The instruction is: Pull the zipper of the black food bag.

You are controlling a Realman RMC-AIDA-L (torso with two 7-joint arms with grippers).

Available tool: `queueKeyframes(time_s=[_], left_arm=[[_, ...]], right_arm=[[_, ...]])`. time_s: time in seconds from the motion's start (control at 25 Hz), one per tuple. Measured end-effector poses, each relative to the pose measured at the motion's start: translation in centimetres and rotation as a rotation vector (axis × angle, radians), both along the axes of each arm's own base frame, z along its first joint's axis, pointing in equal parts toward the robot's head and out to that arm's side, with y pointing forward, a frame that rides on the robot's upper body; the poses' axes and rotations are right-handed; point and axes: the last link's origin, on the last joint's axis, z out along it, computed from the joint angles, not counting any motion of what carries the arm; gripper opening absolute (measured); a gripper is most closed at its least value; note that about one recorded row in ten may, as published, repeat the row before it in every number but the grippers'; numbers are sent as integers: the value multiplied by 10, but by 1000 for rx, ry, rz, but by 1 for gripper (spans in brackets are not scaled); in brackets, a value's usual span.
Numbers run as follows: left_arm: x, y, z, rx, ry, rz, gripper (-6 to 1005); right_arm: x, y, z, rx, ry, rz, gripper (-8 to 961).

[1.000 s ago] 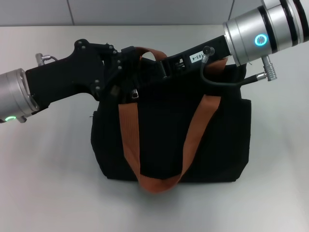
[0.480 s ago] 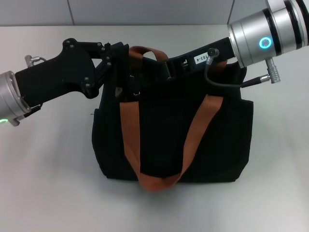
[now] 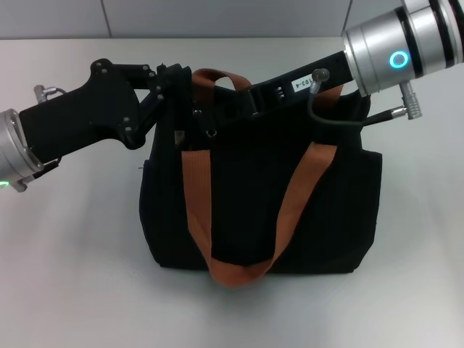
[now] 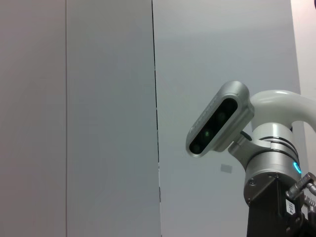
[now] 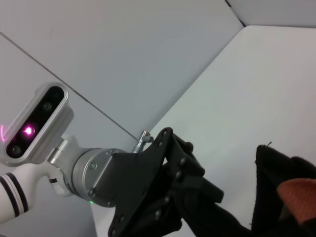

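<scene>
The black food bag [image 3: 261, 210] is stood upright on the table [image 3: 72, 275], long axis running left-right. The zipper [image 3: 211, 132] hangs at the bag's upper left edge. The left claw [image 3: 174, 90] and right claw [image 3: 232, 109] are met at that edge; the left is nearly closed; whether the right is open or closed cannot be told.

Pale grey table [image 3: 65, 246] w/ black food bag [image 3: 326, 217] upright on it, mid-table.

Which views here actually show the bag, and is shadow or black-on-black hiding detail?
Head view: even light, but the black food bag and both black grippers merge along its top edge. Left wrist view: only wall and the other arm. Right wrist view: one dark bag corner.
</scene>
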Motion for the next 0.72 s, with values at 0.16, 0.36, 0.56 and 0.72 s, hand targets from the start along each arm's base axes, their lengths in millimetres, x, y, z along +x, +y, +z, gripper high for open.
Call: queueKeyframes(time_s=[0.16, 0.36, 0.56, 0.72], left_arm=[[-4, -3, 2, 8, -7, 14, 102], [-8, -4, 4, 17, -12, 28, 105], [-11, -5, 6, 29, -15, 39, 109], [-15, -6, 10, 46, -18, 52, 112]], right_arm=[[1, -1, 3, 16, -37, 15, -2], [1, 0, 6, 30, -97, 5, -2], [0, 1, 9, 46, -126, -5, -2], [4, 0, 18, 88, -191, -26, -2]])
